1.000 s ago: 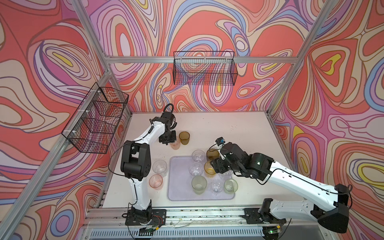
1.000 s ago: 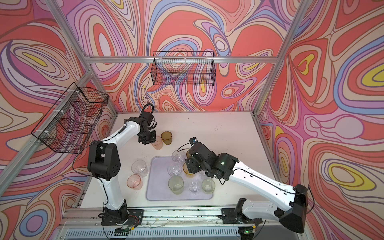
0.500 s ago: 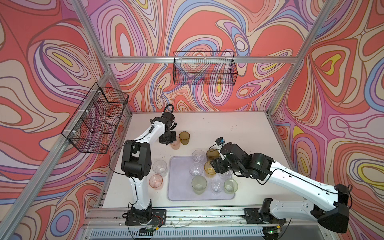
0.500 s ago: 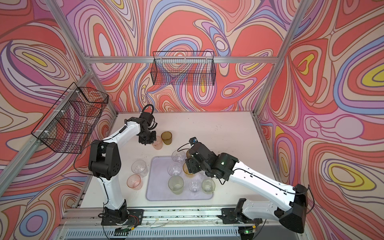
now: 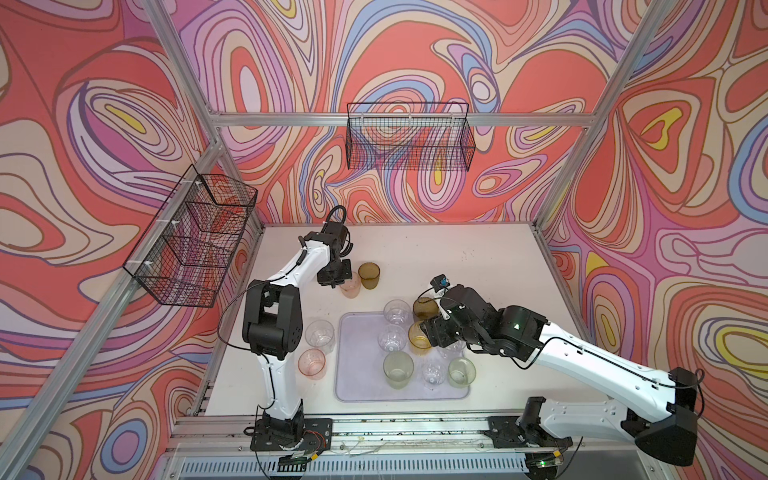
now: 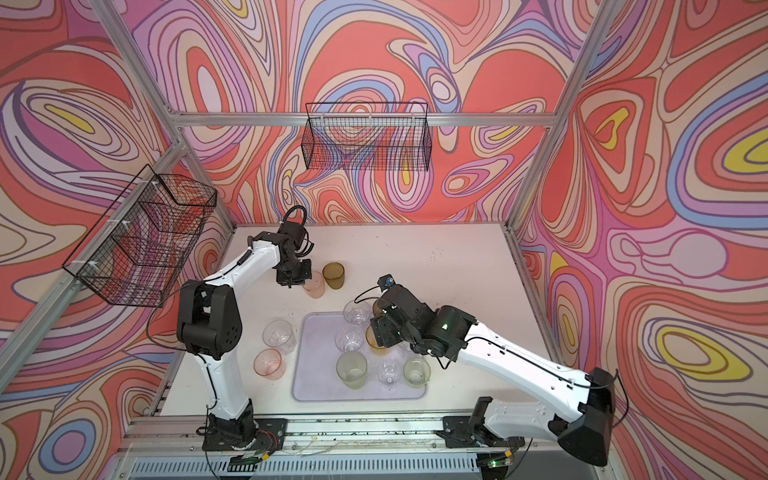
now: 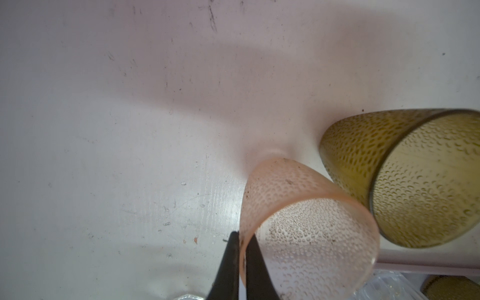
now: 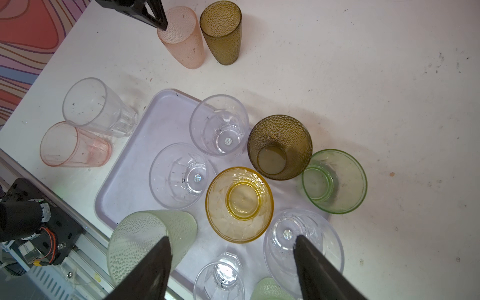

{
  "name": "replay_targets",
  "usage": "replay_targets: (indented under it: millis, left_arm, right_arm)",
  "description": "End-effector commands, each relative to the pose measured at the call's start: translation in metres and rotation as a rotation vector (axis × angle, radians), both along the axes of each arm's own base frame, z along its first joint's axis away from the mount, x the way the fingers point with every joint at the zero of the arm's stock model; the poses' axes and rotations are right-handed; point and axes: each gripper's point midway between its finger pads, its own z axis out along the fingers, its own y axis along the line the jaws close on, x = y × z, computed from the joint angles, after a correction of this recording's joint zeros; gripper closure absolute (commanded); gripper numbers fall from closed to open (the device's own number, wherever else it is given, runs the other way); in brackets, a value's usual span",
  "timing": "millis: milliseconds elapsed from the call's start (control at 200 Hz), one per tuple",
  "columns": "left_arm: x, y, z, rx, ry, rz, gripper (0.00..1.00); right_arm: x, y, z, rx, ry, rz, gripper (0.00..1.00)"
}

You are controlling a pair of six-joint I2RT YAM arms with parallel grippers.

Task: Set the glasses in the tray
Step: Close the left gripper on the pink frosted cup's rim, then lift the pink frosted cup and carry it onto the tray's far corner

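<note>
In both top views the left tool (image 5: 332, 279) is down at the rim of the pink dimpled tumbler (image 5: 351, 286). That glass stands on the far part of the counter (image 5: 436, 257), just beside an olive tumbler (image 5: 369, 275), and both are outside the tray (image 5: 357, 374). The tray's right half carries several glasses and its left half is bare. A clear tumbler (image 5: 320, 334) and a second pink tumbler (image 5: 312, 363) wait on the counter off its left edge, and the right tool (image 5: 432, 332) hangs over the loaded half. In the left wrist view the left tool's fingers (image 7: 228, 265) are pressed together on the pink tumbler's wall, one outside the rim and one inside, so it is pinching that glass. Whether the olive one touches it I cannot tell. I judge the step to be the lift. Raise the tumbler straight up first so it clears its neighbour, keep it upright because a one-wall pinch lets it swing, then carry it to the tray's bare half and set it flat before letting go. In the right wrist view the right tool (image 8: 232, 240) is spread wide above the amber glass (image 8: 240, 205), holding nothing, and should stay clear of that path.
</note>
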Motion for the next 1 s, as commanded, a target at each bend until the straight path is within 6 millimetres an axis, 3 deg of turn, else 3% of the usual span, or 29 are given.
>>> replay_targets:
  millis: [0, 626, 992]
  left_arm:
    - [-0.005, 0.008, 0.009, 0.031, 0.018, 0.0, 1.0]
    - [-0.042, 0.011, 0.052, 0.005, 0.001, -0.026, 1.0]
    - [-0.072, 0.002, 0.068, -0.06, -0.009, -0.05, 1.0]
  right_arm:
    - [0.001, -0.001, 0.006, 0.014, -0.006, -0.011, 0.23]
    - [0.002, -0.006, 0.011, 0.013, -0.027, -0.02, 0.23]
    - [0.003, -0.005, 0.012, 0.016, -0.039, -0.016, 0.23]
